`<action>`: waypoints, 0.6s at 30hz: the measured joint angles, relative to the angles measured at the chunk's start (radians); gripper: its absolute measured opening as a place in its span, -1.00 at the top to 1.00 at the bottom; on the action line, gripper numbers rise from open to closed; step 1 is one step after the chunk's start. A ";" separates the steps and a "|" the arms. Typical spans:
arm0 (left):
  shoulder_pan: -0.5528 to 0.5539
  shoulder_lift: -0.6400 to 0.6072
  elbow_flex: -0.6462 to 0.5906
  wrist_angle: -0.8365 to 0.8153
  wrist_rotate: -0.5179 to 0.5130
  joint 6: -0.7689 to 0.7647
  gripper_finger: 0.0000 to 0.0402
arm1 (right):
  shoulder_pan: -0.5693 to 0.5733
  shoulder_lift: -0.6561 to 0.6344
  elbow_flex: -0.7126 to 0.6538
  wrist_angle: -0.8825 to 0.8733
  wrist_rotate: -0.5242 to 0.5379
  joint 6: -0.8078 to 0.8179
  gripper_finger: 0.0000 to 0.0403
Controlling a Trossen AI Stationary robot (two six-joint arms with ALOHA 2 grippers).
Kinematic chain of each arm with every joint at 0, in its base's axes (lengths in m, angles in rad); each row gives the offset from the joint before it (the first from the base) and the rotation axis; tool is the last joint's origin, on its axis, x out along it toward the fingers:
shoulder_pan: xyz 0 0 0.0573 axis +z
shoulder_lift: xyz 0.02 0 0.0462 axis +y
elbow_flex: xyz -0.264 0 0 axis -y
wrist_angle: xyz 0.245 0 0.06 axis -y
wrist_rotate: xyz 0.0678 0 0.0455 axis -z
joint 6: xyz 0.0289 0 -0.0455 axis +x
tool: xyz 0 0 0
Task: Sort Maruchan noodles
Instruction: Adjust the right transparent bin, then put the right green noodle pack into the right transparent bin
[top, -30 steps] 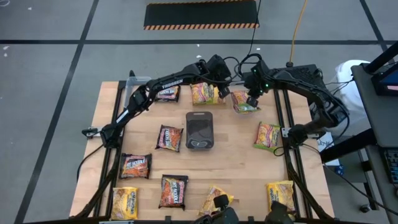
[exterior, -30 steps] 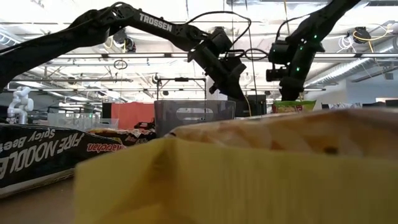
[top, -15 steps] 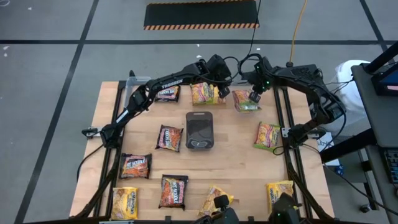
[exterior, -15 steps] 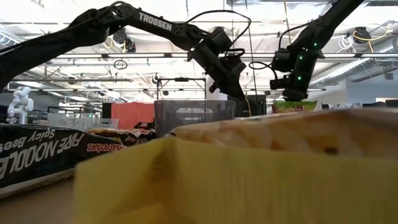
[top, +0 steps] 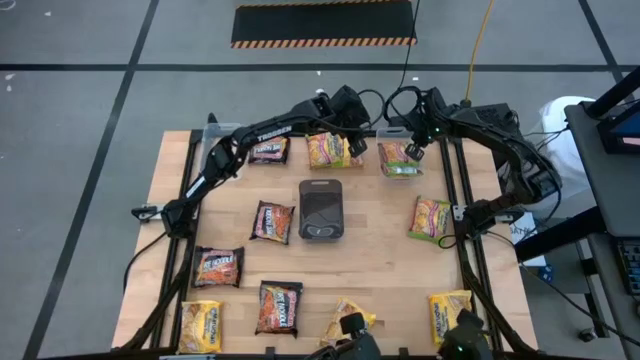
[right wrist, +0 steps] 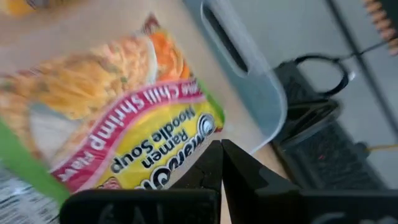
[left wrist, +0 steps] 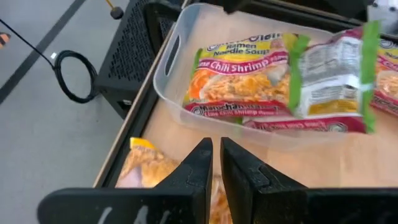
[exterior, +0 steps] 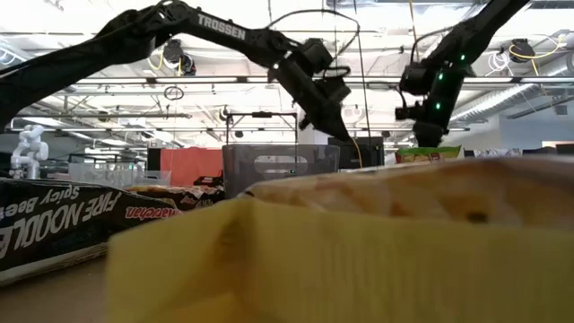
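A clear tub (left wrist: 166,65) at the table's far right holds green-edged Lime Chili Shrimp noodle packets (left wrist: 249,81). One packet (left wrist: 329,68) lies tilted on top of them. My right gripper (top: 411,151) hangs shut over the tub, its fingertips (right wrist: 221,152) at the edge of the top packet (right wrist: 124,118). My left gripper (top: 357,146) hovers shut and holding nothing, just left of the tub. It is above an orange-yellow packet (left wrist: 146,169) that lies flat on the table. My right gripper points its shut fingers down, slanting from the table's right side, at the printed edge (right wrist: 186,134) of the top packet in the tub. I cannot tell whether the fingertips touch it.
A dark grey tray (top: 321,210) sits mid-table. Brown packets (top: 272,222) (top: 218,266) (top: 280,306) and yellow ones (top: 202,325) (top: 451,312) lie scattered, and another green-edged packet (top: 431,216) lies at the right. In the low view a packet (exterior: 359,251) fills the foreground.
My right gripper has gone toward the table's far edge and turned a little. The green-edged packet under it has shifted the same way and now lies squarer in the tub.
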 joint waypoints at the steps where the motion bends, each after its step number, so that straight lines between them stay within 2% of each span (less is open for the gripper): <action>1: 0.003 -0.013 0.000 -0.021 -0.002 0.007 0.81 | 0.003 -0.025 0.000 0.002 0.000 0.003 1.00; 11: 0.044 -0.175 0.001 -0.279 -0.006 0.078 0.81 | 0.091 -0.342 0.000 -0.093 0.010 0.109 1.00; 18: 0.067 -0.253 0.001 -0.489 -0.004 0.144 0.81 | 0.238 -0.521 0.032 -0.221 0.135 0.279 1.00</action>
